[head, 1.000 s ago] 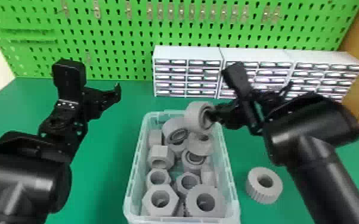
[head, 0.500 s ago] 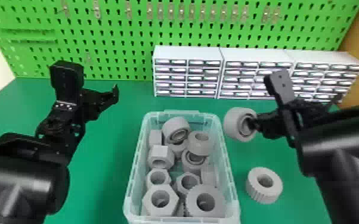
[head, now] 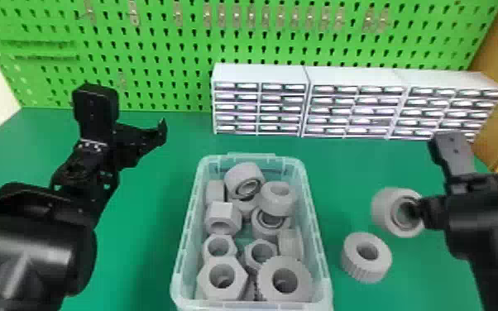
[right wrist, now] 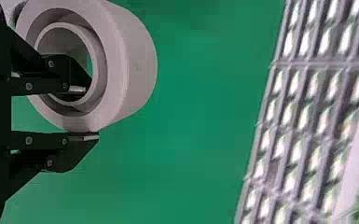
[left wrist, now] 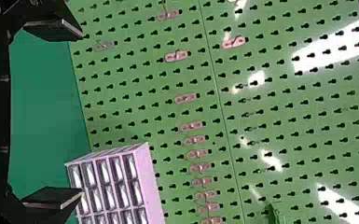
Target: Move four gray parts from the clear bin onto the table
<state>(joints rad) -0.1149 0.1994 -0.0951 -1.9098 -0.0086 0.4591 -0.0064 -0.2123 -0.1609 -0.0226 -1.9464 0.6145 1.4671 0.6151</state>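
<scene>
My right gripper [head: 420, 209] is to the right of the clear bin [head: 322, 248], shut on a gray ring part [head: 384, 211] above the table. In the right wrist view, one finger of the right gripper [right wrist: 91, 114] is inside the hole of the ring part [right wrist: 142, 65] and the other against its outer rim. A ribbed gray part [head: 366, 269] lies on the table beside the bin, below the held one. Several gray nuts and rings [head: 223, 279] fill the bin. My left gripper [head: 140, 109] is parked at the left, open; its fingers stand apart in the left wrist view [left wrist: 74, 114].
White drawer cabinets [head: 260, 74] stand along the back, before a green pegboard [head: 169, 53]. Green table surface [head: 149, 215] lies between the left arm and the bin.
My right gripper has carried the ring part from above the bin's back right corner to the right and nearer, out over the table. My left arm has barely moved.
</scene>
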